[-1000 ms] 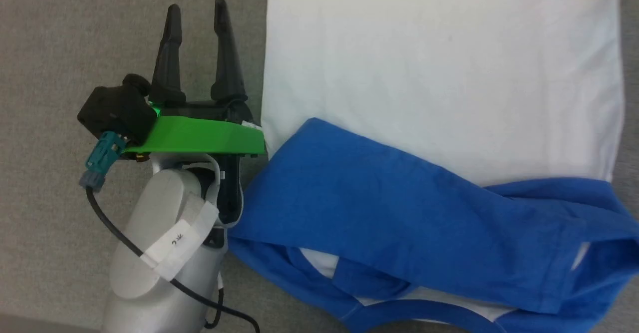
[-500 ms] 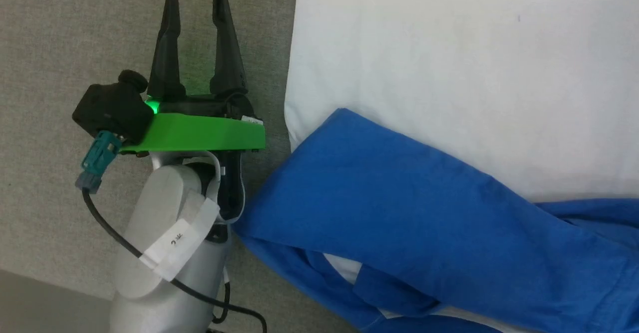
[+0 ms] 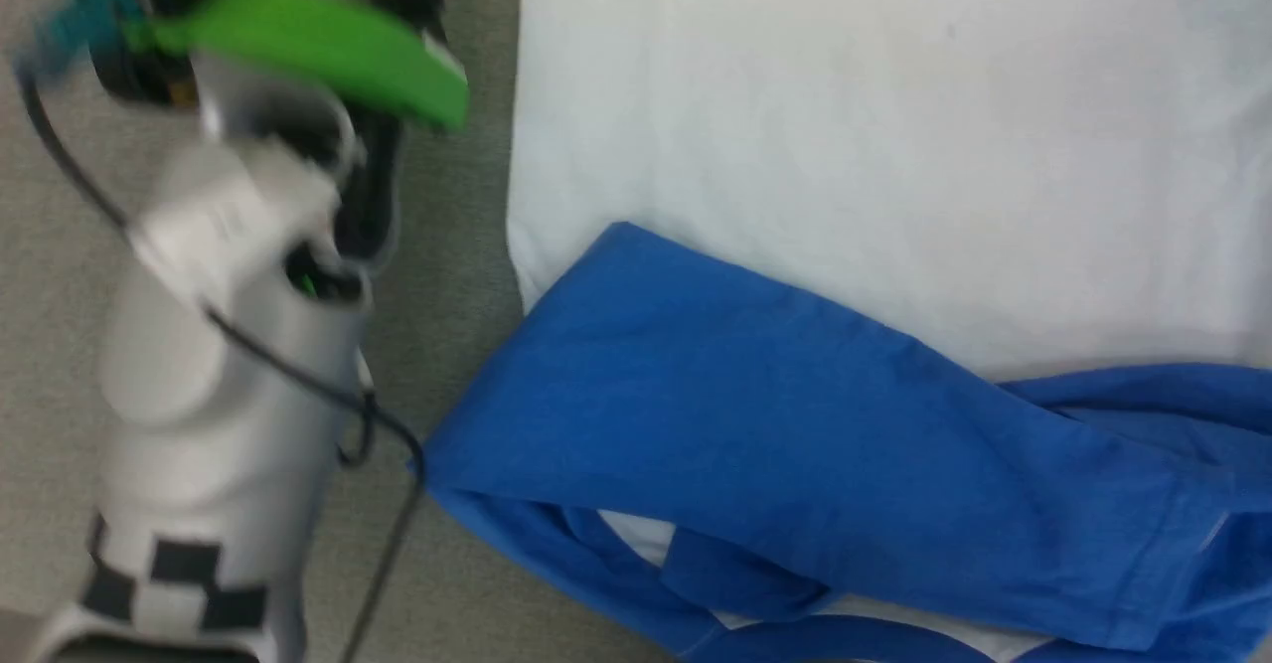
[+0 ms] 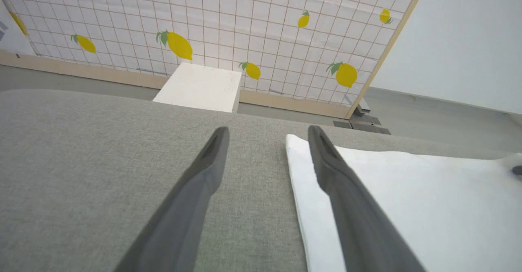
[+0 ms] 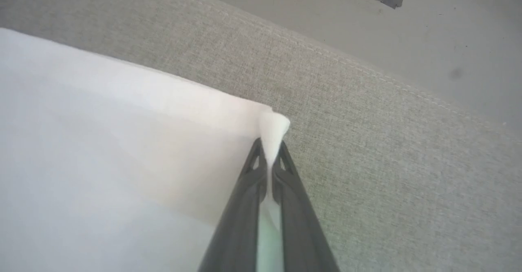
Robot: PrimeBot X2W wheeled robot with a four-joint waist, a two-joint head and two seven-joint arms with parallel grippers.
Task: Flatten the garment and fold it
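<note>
One garment, lengthwise near-to-far, neck end nearest.

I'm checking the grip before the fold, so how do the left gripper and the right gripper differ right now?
The left gripper is open; the right gripper is shut. The left holds nothing; the right pinches a white corner of the garment, cloth poking past its tips. The left's fingers straddle the garment's edge, one over the grey surface; the right's meet at the corner. Both have long dark fingers.
</note>
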